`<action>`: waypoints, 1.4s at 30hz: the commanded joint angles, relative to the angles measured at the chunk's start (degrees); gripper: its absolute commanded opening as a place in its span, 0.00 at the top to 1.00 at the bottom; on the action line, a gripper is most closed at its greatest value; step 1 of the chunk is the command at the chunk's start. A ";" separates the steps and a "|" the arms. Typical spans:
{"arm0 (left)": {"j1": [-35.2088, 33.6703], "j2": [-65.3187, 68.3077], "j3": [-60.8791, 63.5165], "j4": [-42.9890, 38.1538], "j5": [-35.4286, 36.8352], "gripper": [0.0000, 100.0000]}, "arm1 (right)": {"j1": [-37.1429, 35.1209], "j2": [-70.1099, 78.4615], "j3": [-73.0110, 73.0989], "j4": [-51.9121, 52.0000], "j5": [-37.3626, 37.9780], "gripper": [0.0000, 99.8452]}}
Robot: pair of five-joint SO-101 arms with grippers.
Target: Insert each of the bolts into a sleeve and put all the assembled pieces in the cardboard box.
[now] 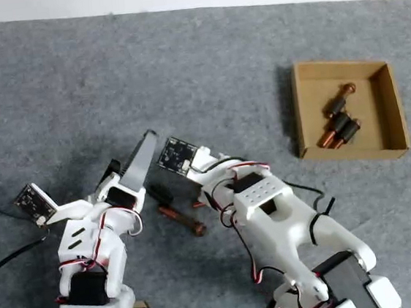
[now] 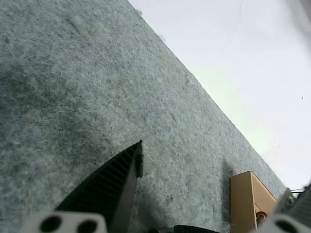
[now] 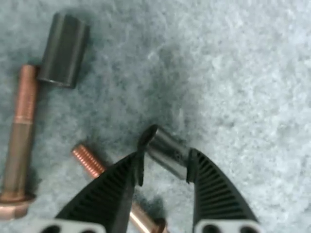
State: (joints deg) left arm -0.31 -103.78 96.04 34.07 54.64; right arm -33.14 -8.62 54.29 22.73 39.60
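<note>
My right gripper (image 3: 166, 155) is down on the grey mat, part open around a short dark sleeve (image 3: 167, 151) that lies between its fingertips. A copper bolt (image 3: 91, 163) lies partly under one finger. Farther off lie a second dark sleeve (image 3: 63, 48) and a longer copper bolt (image 3: 19, 141). From above, a bolt (image 1: 181, 217) and a sleeve (image 1: 158, 196) lie between the two arms. My left gripper (image 1: 133, 154) is raised and open, holding nothing. The cardboard box (image 1: 340, 68) at the right holds three assembled pieces (image 1: 338, 121).
The grey mat (image 1: 182, 75) stretches bare behind the arms and left of the box. The box's corner (image 2: 248, 196) is far off in the left wrist view. A white floor strip borders the mat's far edge. Thin cables trail beside both arm bases.
</note>
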 commanded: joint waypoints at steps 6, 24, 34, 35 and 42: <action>0.92 -0.84 0.13 0.26 -0.44 0.52 | 0.57 1.80 0.22 -2.68 0.44 0.88; 0.92 -0.84 0.22 0.26 -0.44 0.52 | 0.66 6.90 -3.74 2.77 0.44 0.88; 0.84 -0.84 0.13 0.26 -0.44 0.52 | 0.57 6.99 -3.74 2.68 0.44 1.00; 0.84 -0.84 0.13 0.26 -0.44 0.52 | 0.57 6.99 -3.74 2.68 0.44 0.99; 0.75 -0.84 0.13 0.26 -0.44 0.52 | 0.66 6.46 -3.56 2.77 0.35 0.99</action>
State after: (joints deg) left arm -0.31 -103.78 96.04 34.07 54.64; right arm -32.70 -2.29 50.68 23.96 39.52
